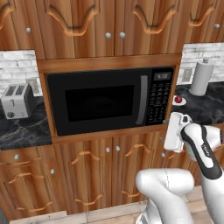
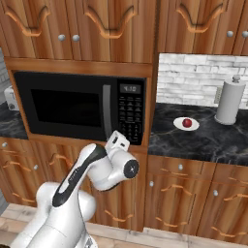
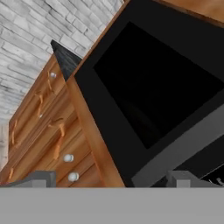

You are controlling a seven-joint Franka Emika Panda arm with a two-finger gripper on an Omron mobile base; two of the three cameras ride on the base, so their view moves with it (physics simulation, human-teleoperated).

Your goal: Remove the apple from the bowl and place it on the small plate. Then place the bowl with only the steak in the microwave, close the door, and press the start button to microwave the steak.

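Fingers (image 3: 41,178) spread apart and empty, low beside the lower right corner of the shut black glass-fronted microwave (image 1: 105,99), its button panel (image 1: 158,99) just up and ahead; red apple (image 2: 187,122) on small white plate (image 2: 177,125), tabletop right of microwave.

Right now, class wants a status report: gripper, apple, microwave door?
Gripper at keypad, state unclear. Apple on small plate. Microwave door shut.

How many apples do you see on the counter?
1. The apple lies on the small plate, on the dark counter right of the microwave, left of the paper towel roll. Others may be hidden.
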